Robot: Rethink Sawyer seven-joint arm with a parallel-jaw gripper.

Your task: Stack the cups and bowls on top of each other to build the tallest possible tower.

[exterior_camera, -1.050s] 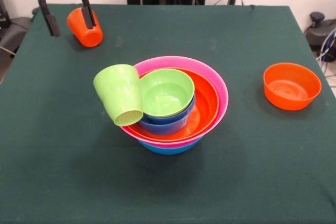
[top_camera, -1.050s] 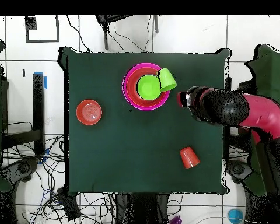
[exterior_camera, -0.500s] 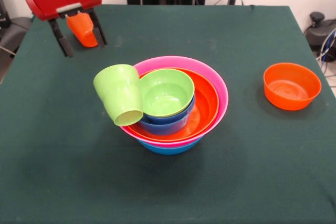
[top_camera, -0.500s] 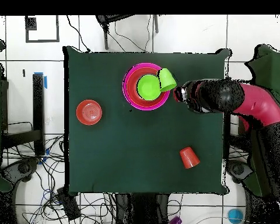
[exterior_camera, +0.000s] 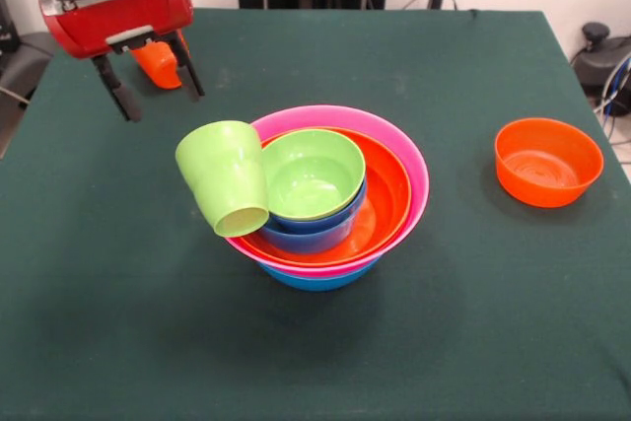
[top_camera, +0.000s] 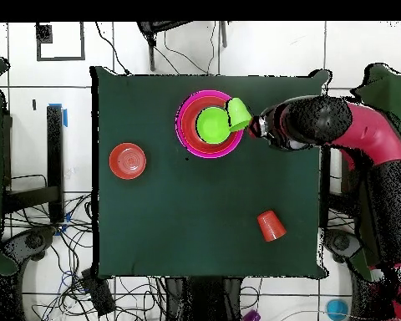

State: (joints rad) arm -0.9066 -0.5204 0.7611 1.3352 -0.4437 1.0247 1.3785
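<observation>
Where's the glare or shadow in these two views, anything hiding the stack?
Front view: soft even light, small highlights inside the large orange bowl and the lone orange bowl, faint shadow under the tower; nothing hidden. Overhead view: the arm covers the gripper beside the lime green cup.

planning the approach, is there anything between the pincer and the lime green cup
Nothing lies between them. In the front view the open pincer and the tilted lime green cup are separated only by bare green tablecloth; the overhead view shows hardly any gap.

Bright, even light falls from above. The bowls (exterior_camera: pixel 325 199) shine with small glare spots and cast soft shadows on the bench (exterior_camera: pixel 473 322).
</observation>
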